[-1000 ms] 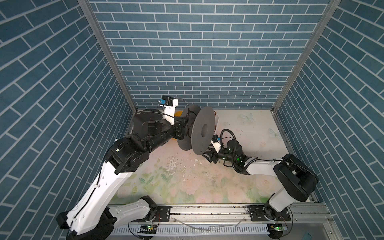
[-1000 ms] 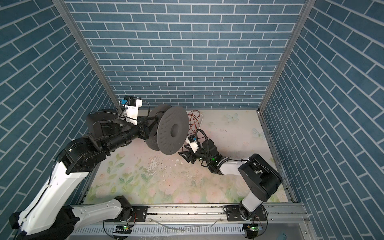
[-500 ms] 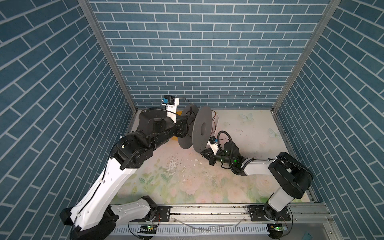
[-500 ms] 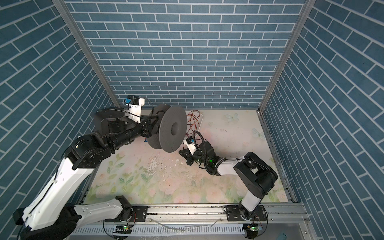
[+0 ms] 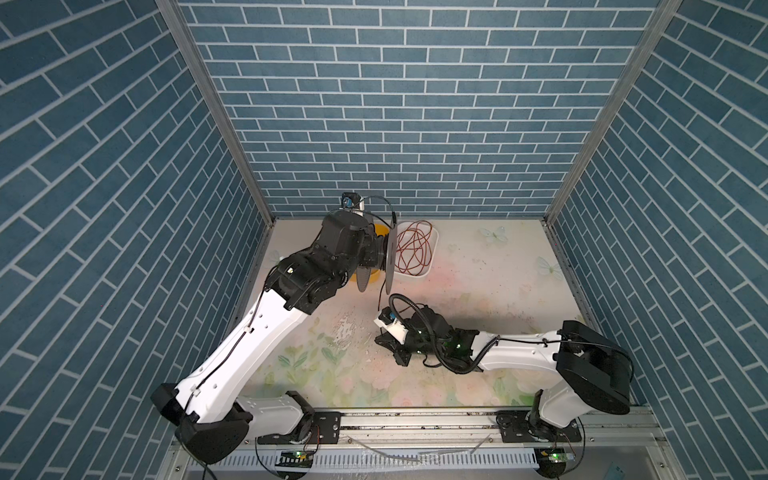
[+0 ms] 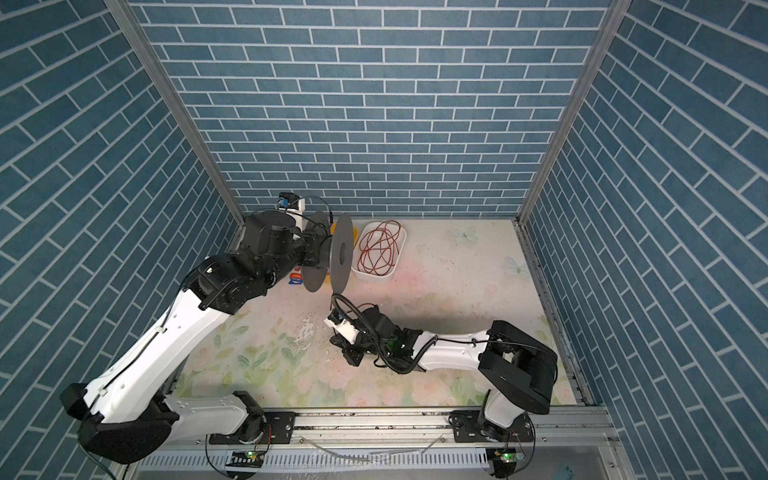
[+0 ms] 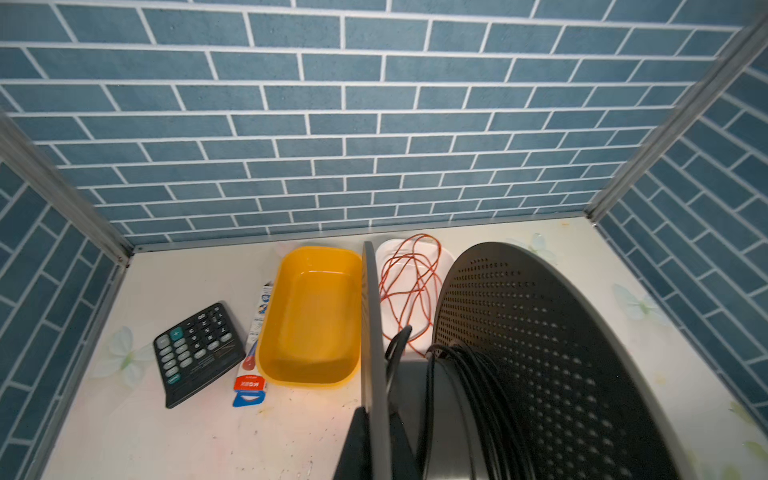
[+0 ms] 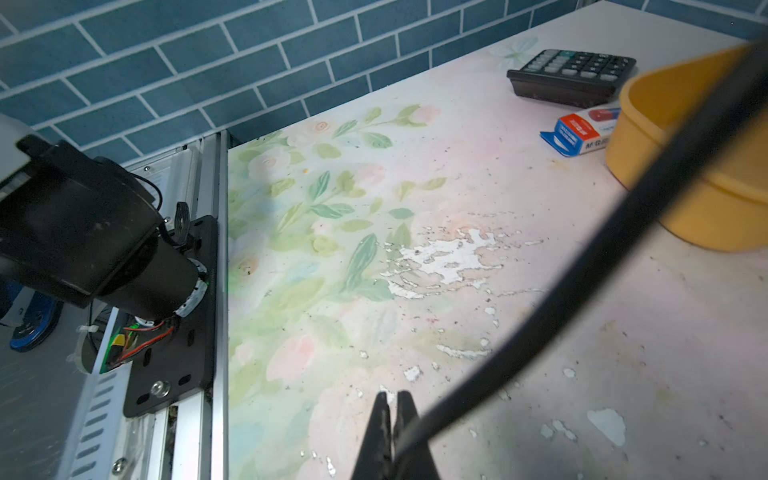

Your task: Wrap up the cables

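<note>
The left claw (image 7: pixel 376 415) clamps the flange of the grey spool (image 6: pixel 338 270) near the back edge of the counter (image 5: pixel 498 282). The cable (image 7: pixel 473 390), partly wound on it, runs down to the right claw (image 8: pixel 391 401), which pinches it tight mid-counter. Winding seems under way; next comes another turn, cable held taut.

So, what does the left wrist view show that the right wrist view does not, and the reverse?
Only left wrist: the grey spool with turns of black cable on its core, and the white tray holding red-brown wire. Only right wrist: the right hand shut on the cable, and the left arm's base. Both: the cable itself, yellow tub, calculator, small red and blue box.
</note>
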Controlling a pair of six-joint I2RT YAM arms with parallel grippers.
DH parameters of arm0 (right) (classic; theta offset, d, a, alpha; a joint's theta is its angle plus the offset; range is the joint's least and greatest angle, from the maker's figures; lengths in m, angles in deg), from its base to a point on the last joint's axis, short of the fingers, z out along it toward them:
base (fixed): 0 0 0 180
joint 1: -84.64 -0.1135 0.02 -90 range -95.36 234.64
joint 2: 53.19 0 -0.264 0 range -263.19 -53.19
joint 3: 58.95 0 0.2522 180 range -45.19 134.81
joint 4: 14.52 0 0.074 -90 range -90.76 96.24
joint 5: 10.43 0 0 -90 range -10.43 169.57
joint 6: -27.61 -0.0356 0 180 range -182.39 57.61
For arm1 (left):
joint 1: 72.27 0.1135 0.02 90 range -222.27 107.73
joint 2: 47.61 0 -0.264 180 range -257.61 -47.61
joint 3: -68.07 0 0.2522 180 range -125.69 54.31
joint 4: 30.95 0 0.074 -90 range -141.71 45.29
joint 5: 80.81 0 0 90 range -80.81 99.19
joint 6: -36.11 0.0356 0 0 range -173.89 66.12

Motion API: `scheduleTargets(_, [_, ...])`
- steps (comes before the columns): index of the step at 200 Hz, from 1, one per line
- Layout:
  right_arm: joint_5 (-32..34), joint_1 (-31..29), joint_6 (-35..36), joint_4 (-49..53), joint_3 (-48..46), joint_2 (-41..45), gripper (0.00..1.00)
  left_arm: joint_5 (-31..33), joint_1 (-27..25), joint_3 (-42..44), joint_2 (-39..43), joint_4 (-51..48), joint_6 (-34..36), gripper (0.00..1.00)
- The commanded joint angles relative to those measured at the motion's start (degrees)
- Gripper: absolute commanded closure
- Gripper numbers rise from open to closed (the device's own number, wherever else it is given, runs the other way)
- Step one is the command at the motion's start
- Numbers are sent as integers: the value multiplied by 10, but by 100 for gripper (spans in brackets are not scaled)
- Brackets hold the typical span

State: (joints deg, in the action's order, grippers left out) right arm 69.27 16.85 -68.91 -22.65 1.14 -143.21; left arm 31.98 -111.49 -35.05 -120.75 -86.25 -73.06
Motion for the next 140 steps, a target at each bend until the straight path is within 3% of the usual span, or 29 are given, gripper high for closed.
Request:
scheduleTargets(1, [49,-21,51,96,50,38,100,76,4,24,0,46,11,100])
scheduleTargets(27, [65,-32,63,157,84,76,100,115,4,60,-3,48,15,100])
scheduleTargets(66, [100,-31,77,194,96,136,100,123,4,111,3,19,-7,100])
scheduleTargets(140, [266,-6,93,321,214,132,100,32,-1,166,19,-45,22,100])
